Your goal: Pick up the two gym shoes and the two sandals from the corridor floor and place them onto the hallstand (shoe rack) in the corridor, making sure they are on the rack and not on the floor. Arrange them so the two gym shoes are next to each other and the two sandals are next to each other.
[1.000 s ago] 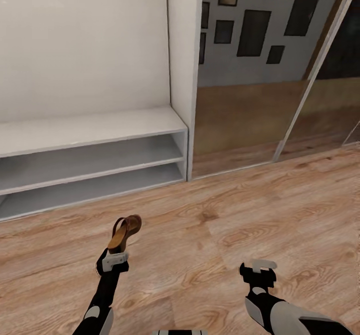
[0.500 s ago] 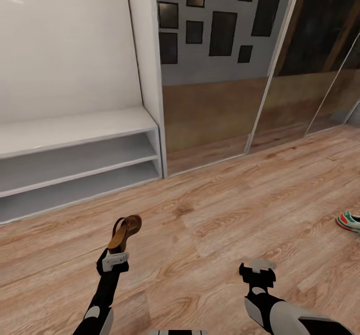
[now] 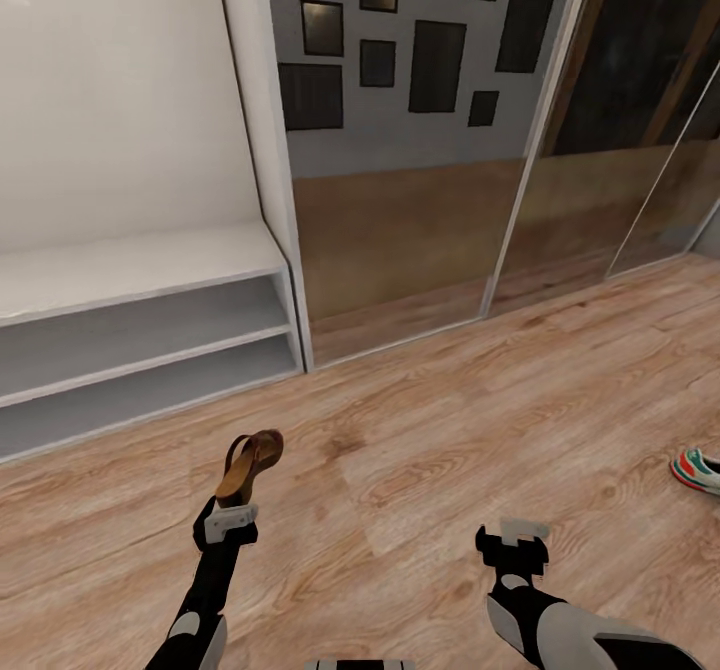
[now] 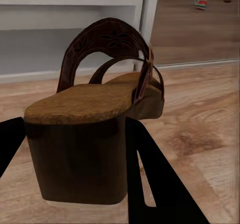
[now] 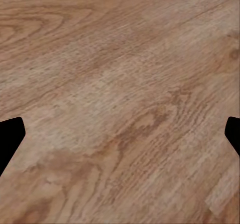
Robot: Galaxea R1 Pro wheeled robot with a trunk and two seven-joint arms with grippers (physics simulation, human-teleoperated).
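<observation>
My left gripper (image 3: 231, 506) is shut on a brown sandal (image 3: 249, 465) by its heel and holds it above the wood-plank floor (image 3: 450, 430). In the left wrist view the sandal (image 4: 95, 129) sits between the two dark fingers (image 4: 150, 184), tan insole up, strap arching over it. The pale hallstand (image 3: 140, 270) stands at the far left with two low open shelves. A white gym shoe (image 3: 697, 471) with teal and red trim lies on the floor at the right edge; it also appears small in the left wrist view (image 4: 201, 4). My right gripper (image 3: 512, 538) hangs open over bare floor (image 5: 120, 103).
Mirrored sliding doors (image 3: 400, 210) with pale frames run along the far wall to the right of the hallstand, reflecting dark picture frames. Open plank floor stretches between the hallstand and the gym shoe.
The whole view has swung to the right: the hallstand has slid leftward and the gym shoe has come in at the right edge. The sandal stays in my left gripper.
</observation>
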